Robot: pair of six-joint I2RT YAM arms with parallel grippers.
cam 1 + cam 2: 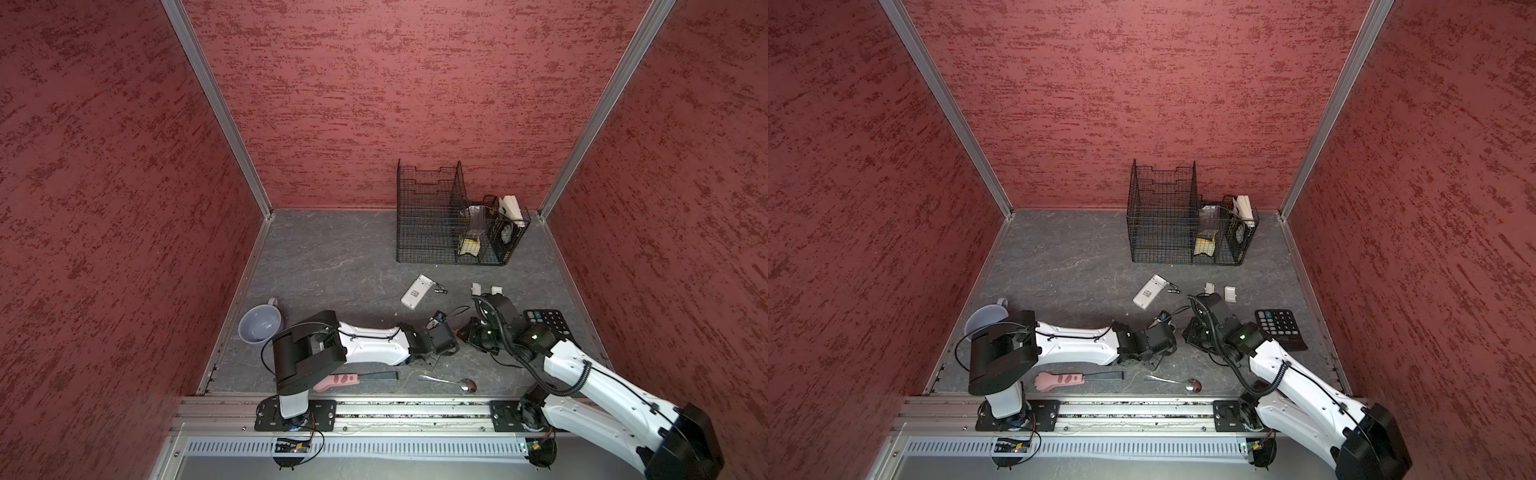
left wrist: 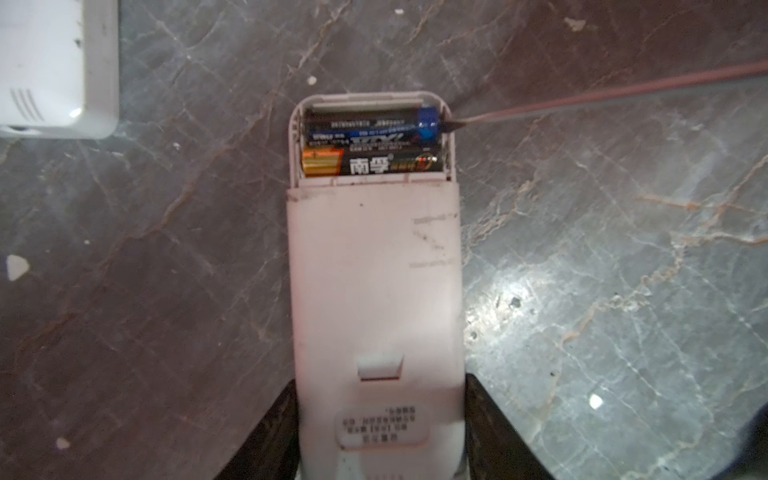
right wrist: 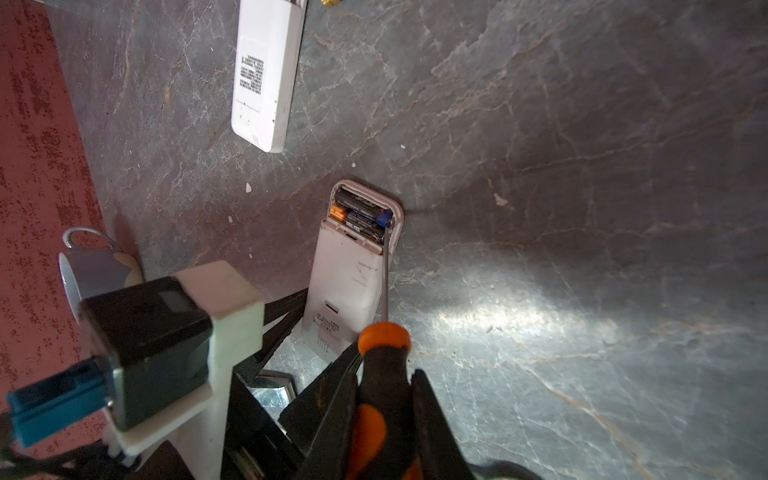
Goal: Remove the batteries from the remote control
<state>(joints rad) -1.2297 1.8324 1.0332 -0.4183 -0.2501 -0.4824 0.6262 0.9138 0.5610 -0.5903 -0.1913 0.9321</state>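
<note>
Left gripper [image 2: 380,432] clamps my pale remote [image 2: 376,291]; ahead, two dark batteries [image 2: 370,143] fill its bay, where my right gripper [image 3: 384,399] holds the screwdriver [image 3: 380,374].

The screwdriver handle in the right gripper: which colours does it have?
Orange and black; the screwdriver handle shows best in the right wrist view.

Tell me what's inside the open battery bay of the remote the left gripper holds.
Two batteries lie side by side in the remote, a screwdriver tip at the blue-ended one. The contacts beneath are hidden.
</note>
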